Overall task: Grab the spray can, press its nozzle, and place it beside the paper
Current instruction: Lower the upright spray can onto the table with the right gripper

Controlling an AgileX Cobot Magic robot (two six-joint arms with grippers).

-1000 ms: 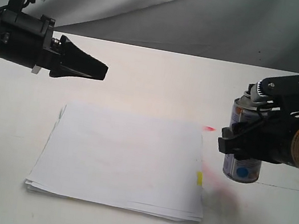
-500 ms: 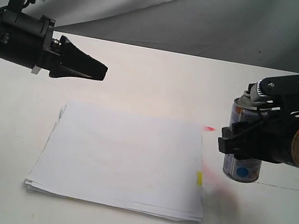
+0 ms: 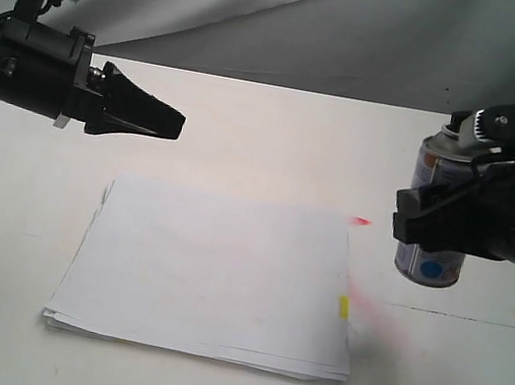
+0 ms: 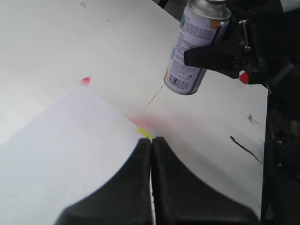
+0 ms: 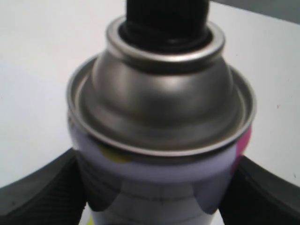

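Off the pink-misted right edge of the thin stack of white paper [image 3: 213, 275] on the counter [image 3: 279, 127], the right gripper [image 3: 429, 221] pinches the small silver spray can [image 3: 432, 268] aloft, higher and farther right than a second ago. The spraying step looks done, and the can's top is in plain view; next, lower it upright beside the sheets. Behind, the left gripper [image 3: 175, 123] hovers, pressed together.

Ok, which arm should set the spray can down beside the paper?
Right. Its hand grips the spray can, held aloft just past the paper's edge. The left hand is shut, empty, and on the paper's opposite side.
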